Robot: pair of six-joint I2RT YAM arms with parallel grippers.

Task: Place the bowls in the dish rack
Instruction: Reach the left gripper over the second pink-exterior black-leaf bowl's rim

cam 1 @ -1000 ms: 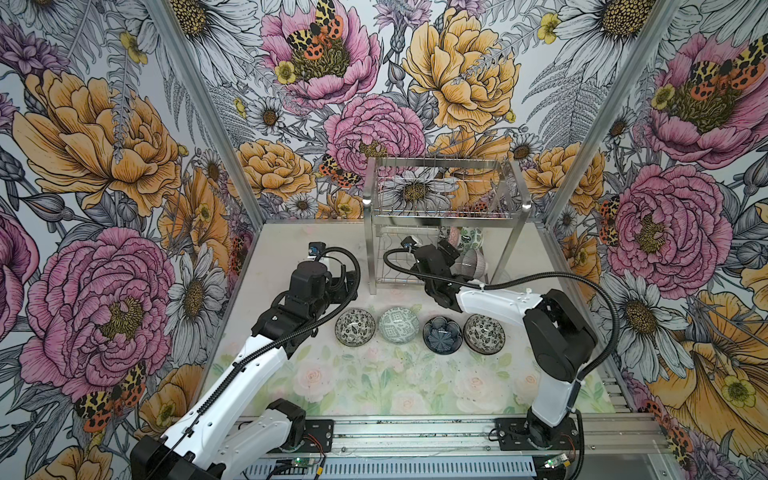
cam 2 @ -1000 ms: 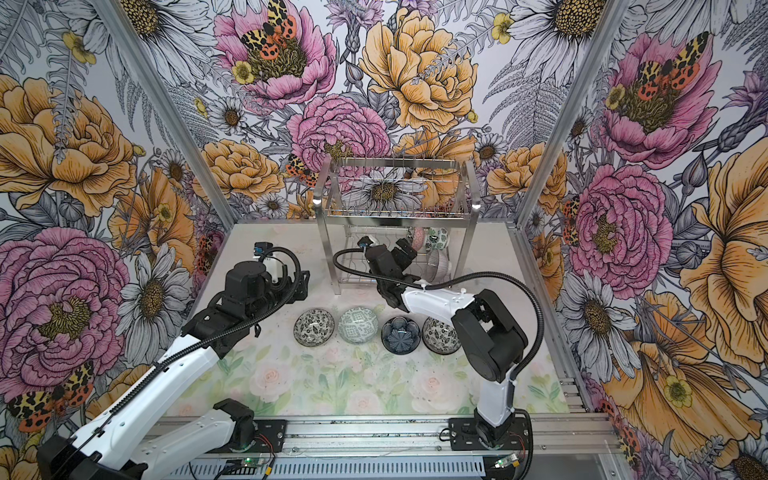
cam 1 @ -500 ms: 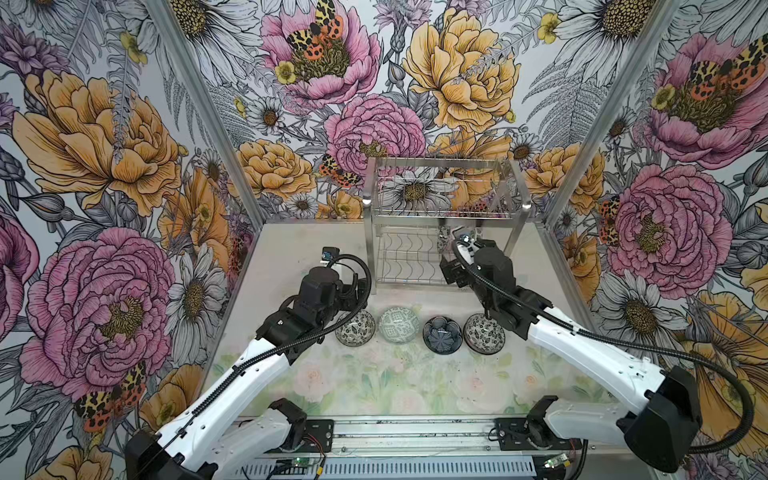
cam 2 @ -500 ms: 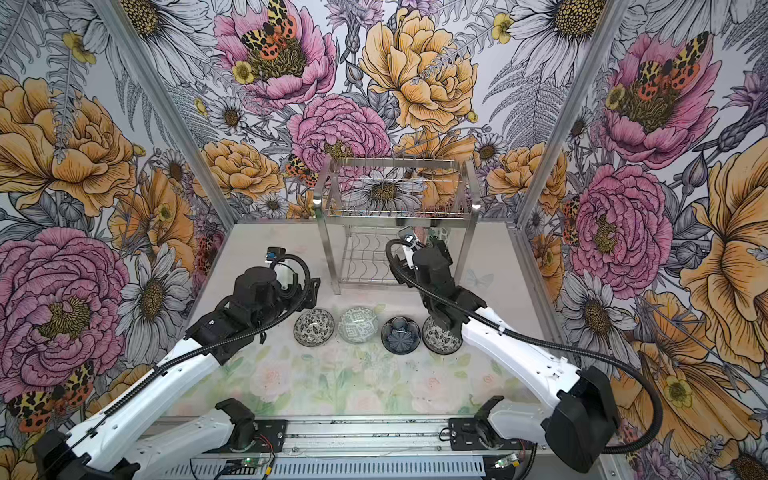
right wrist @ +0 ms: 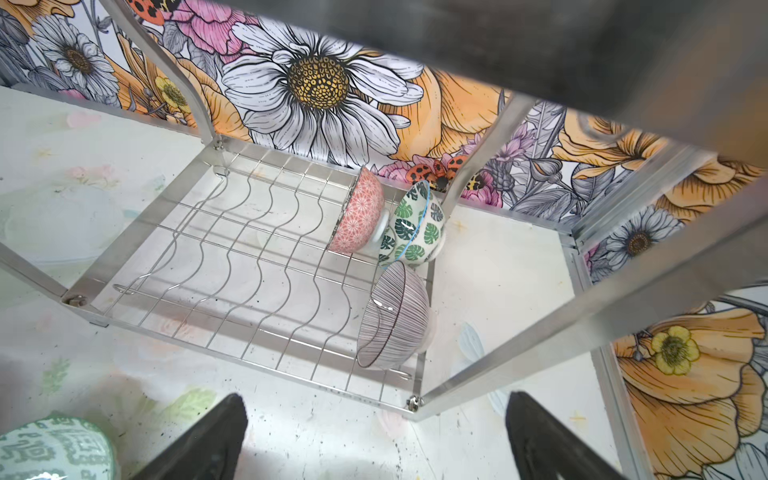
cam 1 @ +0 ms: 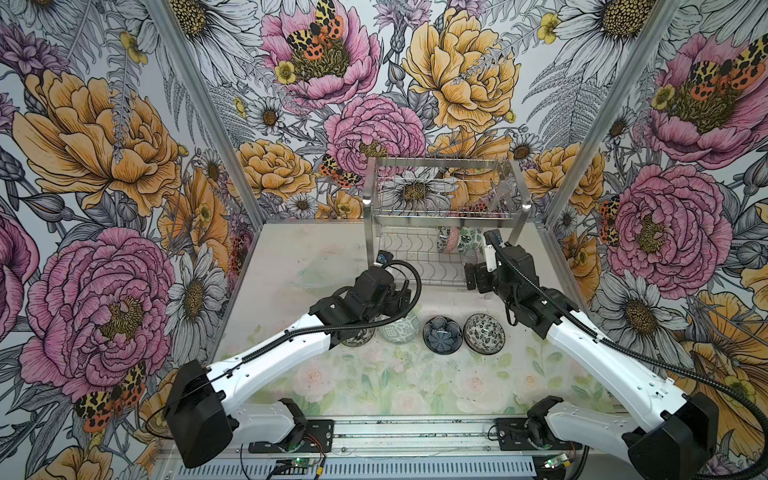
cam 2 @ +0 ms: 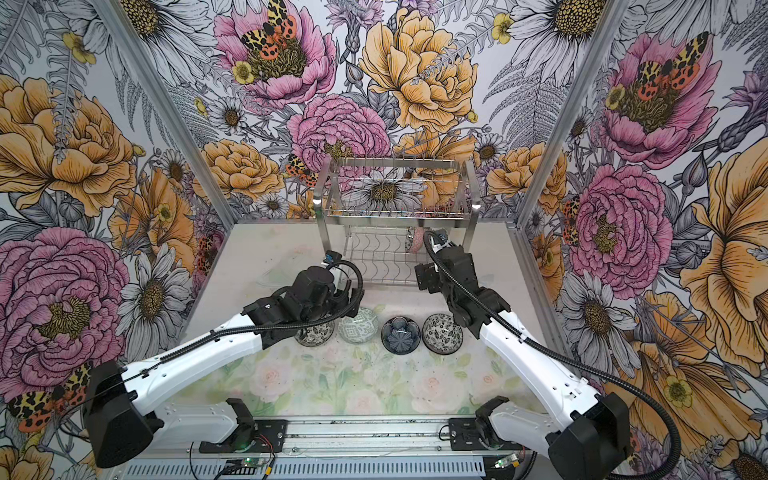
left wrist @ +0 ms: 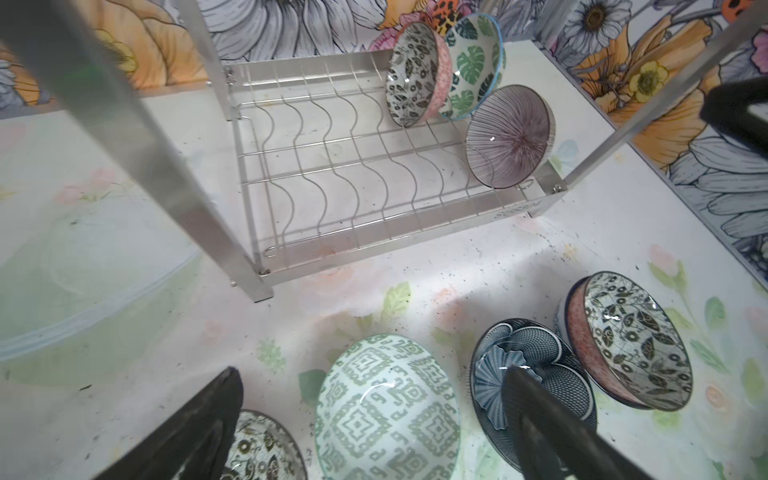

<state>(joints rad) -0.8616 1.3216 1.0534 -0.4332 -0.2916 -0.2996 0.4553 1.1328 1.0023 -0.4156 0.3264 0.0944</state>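
Stainless steel wire and flat bars make up the one dish rack (cam 1: 446, 214), which stands at the back of the table (cam 1: 316, 257) in both top views.

The left gripper (left wrist: 372, 374) hangs over the row of loose bowls in front of the rack with its jaws spread wide and holding nothing. In the left wrist view the green geometric bowl (left wrist: 386, 411) lies between the two fingers. One finger crosses the black-and-white floral bowl (left wrist: 266, 449) at the left end of the row, and the other crosses the dark blue bowl (left wrist: 536, 345). Whether the fingers touch any bowl cannot be told.

The right gripper (right wrist: 374, 401) is also wide open and empty. It is over bare table just in front of the rack's right front corner. The striped bowl (right wrist: 395, 320) stands on edge in the lower shelf just beyond it.

Seven bowls can be counted. Four sit upright in the row on the table: the three named and, at the right end, a pink-sided floral bowl (cam 1: 484, 333). A blue edge shows under it in the left wrist view, and I cannot tell whether that is another bowl. Three stand on edge at the right end of the lower shelf: the striped bowl in front, and behind it a pink bowl (right wrist: 361, 216) and a leaf bowl (right wrist: 415, 232) side by side.
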